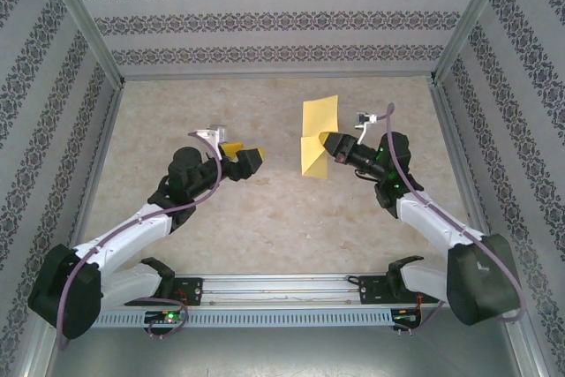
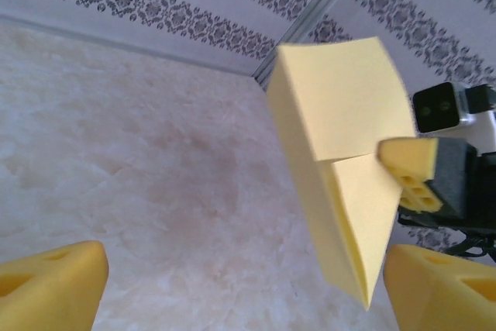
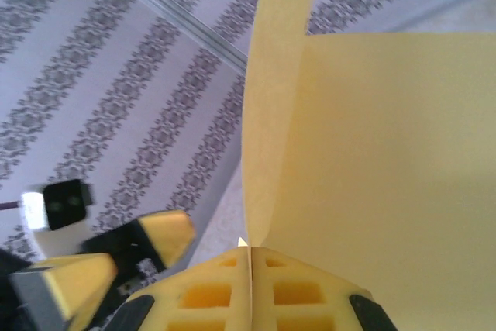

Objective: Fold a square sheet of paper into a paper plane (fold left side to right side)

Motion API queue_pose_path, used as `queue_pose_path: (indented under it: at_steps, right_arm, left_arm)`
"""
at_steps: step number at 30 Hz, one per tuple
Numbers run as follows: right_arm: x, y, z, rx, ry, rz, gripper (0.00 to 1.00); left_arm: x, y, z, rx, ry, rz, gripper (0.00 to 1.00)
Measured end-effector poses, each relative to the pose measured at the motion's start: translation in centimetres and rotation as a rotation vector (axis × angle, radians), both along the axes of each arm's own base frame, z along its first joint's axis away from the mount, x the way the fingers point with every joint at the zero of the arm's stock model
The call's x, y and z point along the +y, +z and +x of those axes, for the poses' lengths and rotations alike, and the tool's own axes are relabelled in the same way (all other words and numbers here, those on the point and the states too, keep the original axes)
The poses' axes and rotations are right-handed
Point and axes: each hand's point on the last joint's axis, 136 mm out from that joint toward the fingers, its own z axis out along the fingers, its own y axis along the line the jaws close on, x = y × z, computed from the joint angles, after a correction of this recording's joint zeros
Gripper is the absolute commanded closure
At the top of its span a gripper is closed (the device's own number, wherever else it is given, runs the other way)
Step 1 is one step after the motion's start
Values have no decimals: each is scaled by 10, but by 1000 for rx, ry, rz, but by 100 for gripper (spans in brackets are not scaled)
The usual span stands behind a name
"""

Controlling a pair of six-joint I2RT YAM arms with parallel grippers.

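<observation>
The right gripper [image 1: 327, 144] is pinched shut on the paper's [image 1: 319, 117] edge. The paper stands folded just beyond its tips, seemingly off the surface. The left gripper [image 1: 242, 156] sits opposite, well apart, wide open and empty. The paper looks light, floppy and easily creased, so it is best gripped near the fold.

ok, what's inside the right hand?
The folded yellow sheet of paper: its edge is pinched in the shut right hand. How far in it reaches is hidden by the yellow pads.
</observation>
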Motion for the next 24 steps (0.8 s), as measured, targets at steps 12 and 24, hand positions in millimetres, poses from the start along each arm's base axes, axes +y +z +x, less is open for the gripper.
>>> queue_pose_path:
  at_steps: [12, 24]
  right_arm:
    - [21, 58, -20, -142, 101, 102, 100]
    - [48, 49, -19, -122, 163, 105, 100]
  left_arm:
    - [-54, 40, -9, 27, -381, -333, 13]
    - [-94, 36, -8, 125, -577, -457, 37]
